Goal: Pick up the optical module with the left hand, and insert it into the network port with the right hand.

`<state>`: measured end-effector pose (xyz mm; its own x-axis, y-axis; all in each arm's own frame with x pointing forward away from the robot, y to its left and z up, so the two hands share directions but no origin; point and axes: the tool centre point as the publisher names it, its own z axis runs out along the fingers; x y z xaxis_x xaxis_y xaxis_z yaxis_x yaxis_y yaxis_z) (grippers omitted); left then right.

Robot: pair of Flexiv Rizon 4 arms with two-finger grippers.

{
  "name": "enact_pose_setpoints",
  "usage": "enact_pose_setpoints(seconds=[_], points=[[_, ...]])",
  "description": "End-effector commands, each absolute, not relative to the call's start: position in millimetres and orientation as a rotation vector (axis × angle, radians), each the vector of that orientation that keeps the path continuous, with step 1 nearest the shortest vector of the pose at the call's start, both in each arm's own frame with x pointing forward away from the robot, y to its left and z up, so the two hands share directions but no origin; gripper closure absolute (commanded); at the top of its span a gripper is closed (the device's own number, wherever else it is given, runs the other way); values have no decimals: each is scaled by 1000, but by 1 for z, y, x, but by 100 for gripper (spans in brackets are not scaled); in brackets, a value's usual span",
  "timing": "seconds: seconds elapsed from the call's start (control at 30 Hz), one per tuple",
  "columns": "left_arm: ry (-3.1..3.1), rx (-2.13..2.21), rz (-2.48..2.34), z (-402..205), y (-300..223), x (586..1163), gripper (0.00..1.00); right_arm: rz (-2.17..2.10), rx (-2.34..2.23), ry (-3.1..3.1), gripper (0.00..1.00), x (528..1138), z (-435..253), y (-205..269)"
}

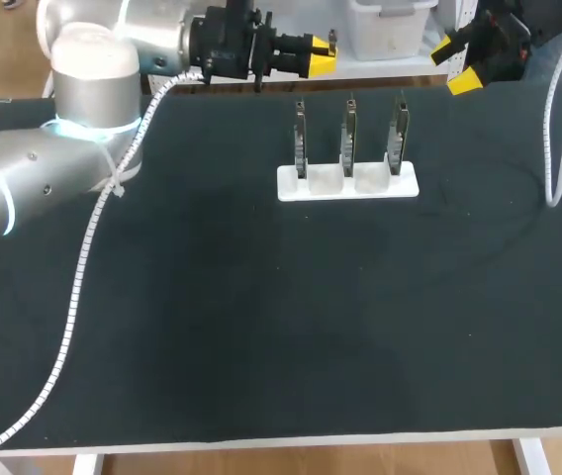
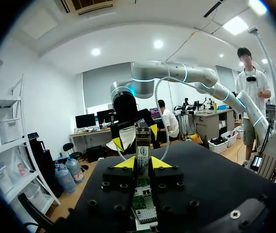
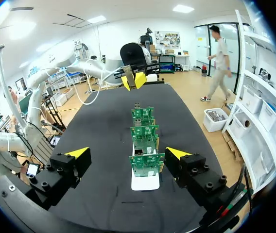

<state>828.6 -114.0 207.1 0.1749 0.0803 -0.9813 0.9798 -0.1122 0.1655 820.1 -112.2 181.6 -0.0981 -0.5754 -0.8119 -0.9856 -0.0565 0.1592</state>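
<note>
1. The left gripper is clamped on the optical module. The module pokes out ahead between the two yellow tips and touches both.
2. This gripper hangs over the table's far edge, a little left of the middle, and points to the right. The right gripper faces it from the far right, well apart from it.
3. The right gripper's fingers are spread wide. In its wrist view the three port boards line up one behind another ahead of it.
4. The boards stand upright in a row in a white holder. It sits on the far half of the table, nearer than both grippers.
5. The dark table lies open on the near side of the holder and to its left and right. A white cable sleeve hangs down at the far right.
6. The left arm comes in from the left with its elbow bent and its wrist level along the far edge.
</note>
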Motion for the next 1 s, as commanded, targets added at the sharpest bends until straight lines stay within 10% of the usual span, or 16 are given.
enact_pose_setpoints(seconds=[0.03, 1.0], points=[[1093, 1428, -1111, 207, -114, 828, 100, 1441, -1894, 1581, 0, 828, 182, -112], [1063, 1374, -1217, 205, -180, 814, 100, 1441, -1894, 1581, 0, 828, 182, -112]])
